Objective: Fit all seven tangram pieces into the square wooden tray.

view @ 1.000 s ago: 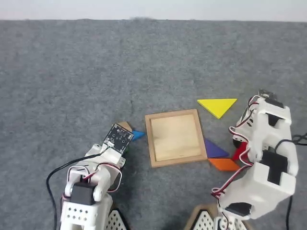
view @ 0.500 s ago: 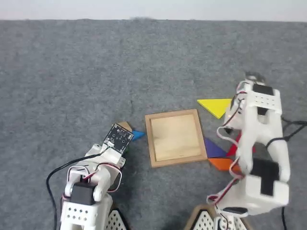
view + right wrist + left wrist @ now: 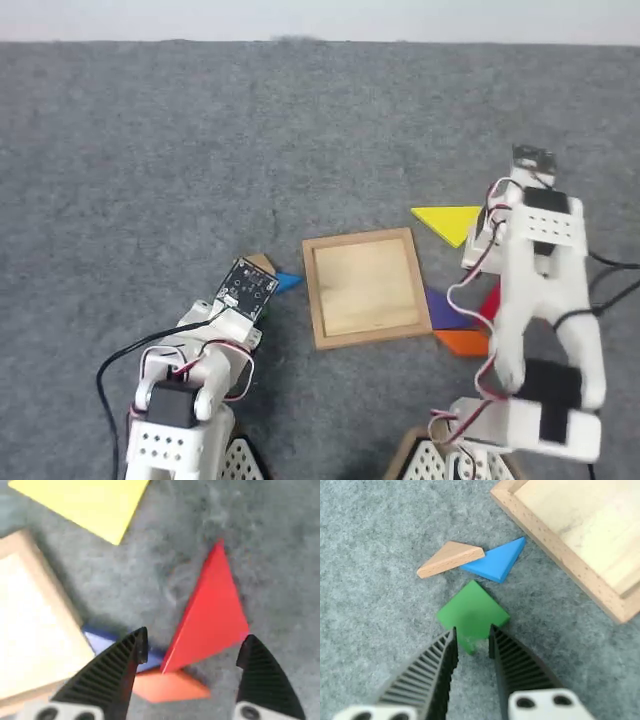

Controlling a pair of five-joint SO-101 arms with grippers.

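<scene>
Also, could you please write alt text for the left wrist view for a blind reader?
The left hand, fingers narrowly apart, straddles a corner of a green square on grey felt. Beyond lie a blue triangle, a tan triangle and a corner of the wooden tray.

From above, your right arm (image 3: 540, 290) covers most of the red triangle (image 3: 491, 300) and one corner of the yellow triangle (image 3: 445, 220), and the wooden tray (image 3: 555, 542) runs off the left wrist view's edge.
</scene>
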